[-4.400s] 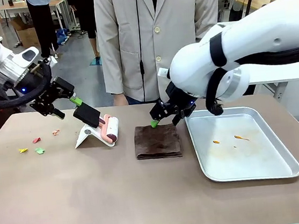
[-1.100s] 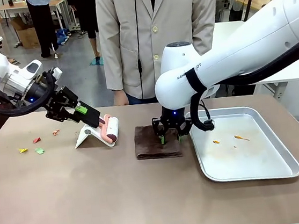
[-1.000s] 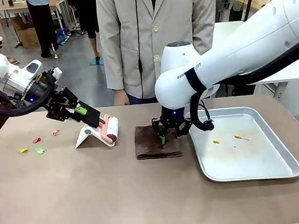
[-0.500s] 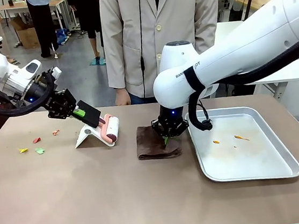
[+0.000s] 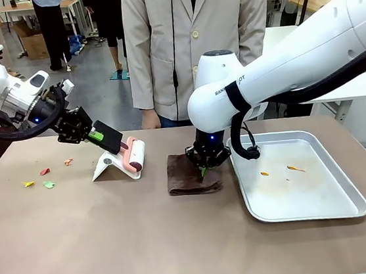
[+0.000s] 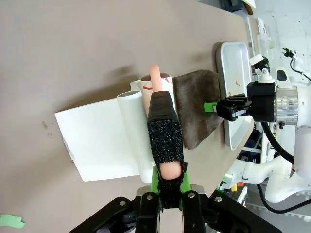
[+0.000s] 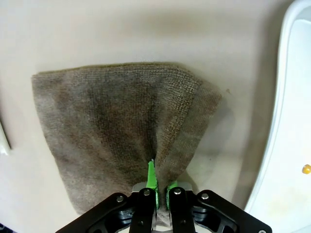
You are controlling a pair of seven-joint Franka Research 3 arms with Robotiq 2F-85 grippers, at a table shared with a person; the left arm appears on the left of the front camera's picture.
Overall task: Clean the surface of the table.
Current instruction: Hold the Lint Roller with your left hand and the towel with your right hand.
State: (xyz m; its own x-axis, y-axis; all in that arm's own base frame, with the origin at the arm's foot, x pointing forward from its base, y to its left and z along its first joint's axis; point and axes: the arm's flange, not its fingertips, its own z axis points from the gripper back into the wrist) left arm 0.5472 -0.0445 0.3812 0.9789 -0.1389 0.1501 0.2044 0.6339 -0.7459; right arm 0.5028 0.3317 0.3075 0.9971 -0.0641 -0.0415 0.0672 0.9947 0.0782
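The table [image 5: 116,244] spreads under both hands, its taupe top carrying everything here. The left hand [image 6: 167,187] is clamped on the black handle of a lint roller [image 6: 165,141]. Past its fingertips the roll rests against a white folded stand [image 6: 97,145]. Farther out on that hand's outer side, a few small coloured paper scraps [image 5: 48,185] lie on the bare top.

The right hand [image 7: 156,187] is pinched shut on a raised fold of a brown cloth [image 7: 112,126], the rest of which lies flat ahead of it. A metal tray [image 5: 309,198] holding a few orange crumbs sits just beside this hand on its outer side.

The pinch takes only a thin ridge, so the cloth may slip free when dragged, or bunch up and skate over the dirt. With the tray so near, a wipe towards it could snag the rim. The roller might catch its stand on lifting and tip it. The scraps look light, so a fast pass may flick them off the edge.
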